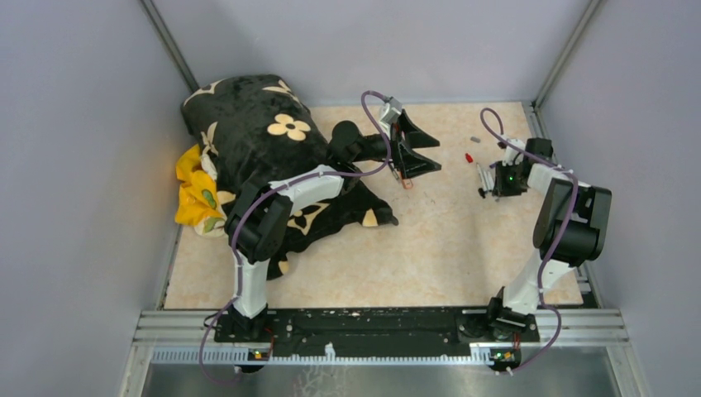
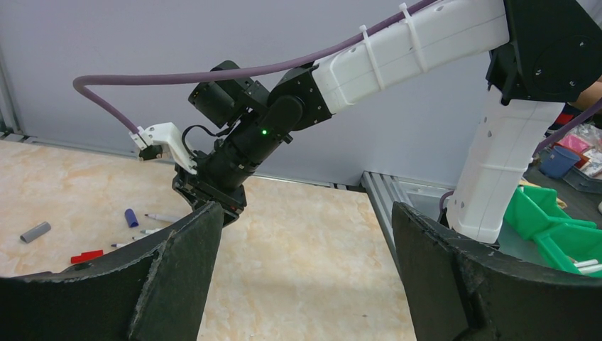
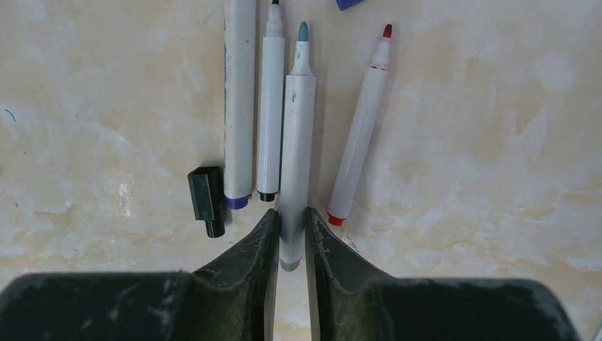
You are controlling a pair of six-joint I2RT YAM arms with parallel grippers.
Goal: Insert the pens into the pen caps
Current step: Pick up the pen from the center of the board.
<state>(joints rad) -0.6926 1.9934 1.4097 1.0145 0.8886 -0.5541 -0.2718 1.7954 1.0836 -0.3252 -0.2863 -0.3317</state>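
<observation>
Right gripper (image 3: pixel 292 238) clamps teal-tipped marker (image 3: pixel 297 142) at its tail, barrel pointing straight ahead; black cap (image 3: pixel 206 195) lies near that tail. Left gripper (image 1: pixel 435 155) wide, empty.

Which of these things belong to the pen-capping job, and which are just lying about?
Job: white markers; teal-tipped marker, pinched by the right pincer; black cap; blue cap; red cap; grey cap.
Lying about: flowered black cloth; yellow cloth; green bins.
</observation>
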